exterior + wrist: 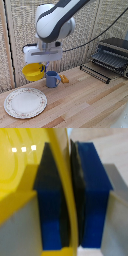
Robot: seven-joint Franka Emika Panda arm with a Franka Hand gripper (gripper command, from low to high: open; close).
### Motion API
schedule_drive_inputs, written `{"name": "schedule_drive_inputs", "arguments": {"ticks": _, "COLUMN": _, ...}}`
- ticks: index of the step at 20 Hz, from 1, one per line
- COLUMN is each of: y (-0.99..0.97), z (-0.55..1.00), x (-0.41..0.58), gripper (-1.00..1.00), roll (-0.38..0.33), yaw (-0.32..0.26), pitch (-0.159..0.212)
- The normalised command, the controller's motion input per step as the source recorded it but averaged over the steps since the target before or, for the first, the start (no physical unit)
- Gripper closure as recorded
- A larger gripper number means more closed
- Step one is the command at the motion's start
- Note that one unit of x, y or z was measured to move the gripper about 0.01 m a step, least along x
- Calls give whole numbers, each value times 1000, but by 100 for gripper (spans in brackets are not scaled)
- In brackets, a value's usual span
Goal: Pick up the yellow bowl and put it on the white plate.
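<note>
The yellow bowl (33, 71) hangs tilted in the air, held by its rim, above the wooden table and a little beyond the white plate (25, 102). My gripper (42, 65), a white block with dark fingers, is shut on the bowl's rim. In the wrist view the yellow rim (66, 198) runs between the two dark blue fingers (50, 198), which pinch it from both sides. The plate lies flat on the table at the exterior view's left, below and slightly nearer the camera than the bowl.
A blue mug (52, 79) with a handle stands on the table right beside the bowl, with a small orange item (64, 78) next to it. A black toaster oven stands at the exterior view's right. A woven screen is behind.
</note>
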Motion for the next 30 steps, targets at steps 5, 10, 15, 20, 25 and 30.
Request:
{"name": "schedule_drive_inputs", "arguments": {"ticks": 5, "y": 359, "z": -360, "x": 499, "gripper": 100, "roll": 0, "yaw": 105, "pitch": 24}}
{"name": "schedule_drive_inputs", "arguments": {"ticks": 10, "y": 70, "z": -393, "x": 75, "gripper": 100, "roll": 0, "yaw": 126, "pitch": 56}}
{"name": "schedule_drive_inputs", "arguments": {"ticks": 15, "y": 1, "z": -405, "x": 3, "gripper": 100, "roll": 0, "yaw": 115, "pitch": 20}}
{"name": "schedule_drive_inputs", "arguments": {"ticks": 20, "y": 0, "z": -407, "x": 93, "gripper": 100, "roll": 3, "yaw": 114, "pitch": 0}}
{"name": "schedule_drive_inputs", "arguments": {"ticks": 25, "y": -37, "z": -301, "x": 159, "gripper": 100, "roll": 8, "yaw": 123, "pitch": 0}}
{"name": "schedule_drive_inputs", "arguments": {"ticks": 30, "y": -174, "z": -42, "x": 174, "gripper": -100, "roll": 21, "yaw": 143, "pitch": -9}}
